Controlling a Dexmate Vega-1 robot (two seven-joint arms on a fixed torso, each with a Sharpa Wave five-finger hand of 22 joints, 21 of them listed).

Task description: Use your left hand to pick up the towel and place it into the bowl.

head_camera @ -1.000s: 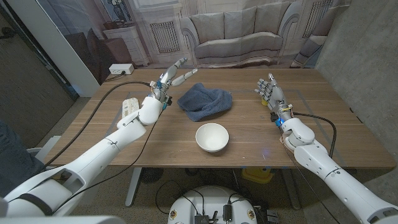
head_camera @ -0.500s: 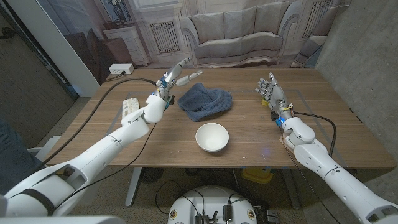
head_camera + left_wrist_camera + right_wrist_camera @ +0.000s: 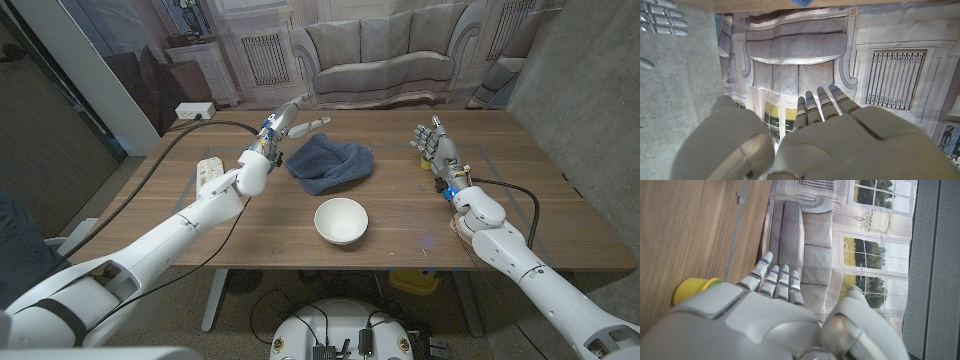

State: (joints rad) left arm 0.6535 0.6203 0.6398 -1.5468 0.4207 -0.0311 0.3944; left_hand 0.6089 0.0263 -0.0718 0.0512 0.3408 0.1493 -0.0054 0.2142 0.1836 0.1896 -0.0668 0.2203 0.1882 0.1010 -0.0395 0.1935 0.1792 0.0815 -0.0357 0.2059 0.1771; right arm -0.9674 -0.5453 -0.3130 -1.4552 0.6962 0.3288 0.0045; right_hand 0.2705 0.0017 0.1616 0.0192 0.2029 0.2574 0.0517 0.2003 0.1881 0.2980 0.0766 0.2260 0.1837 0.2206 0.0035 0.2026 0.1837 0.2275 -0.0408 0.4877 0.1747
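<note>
The blue towel lies crumpled in a loose heap at the upper middle of the head view, on the desk just above the white bowl. It looks soft, light and limp, so it would likely sag and drape when lifted; a bunched fold near its raised centre seems the best place to pinch. The left robot hand hovers at its upper-left edge, fingers spread, holding nothing. The right robot hand stands upright at the right, empty.
</note>
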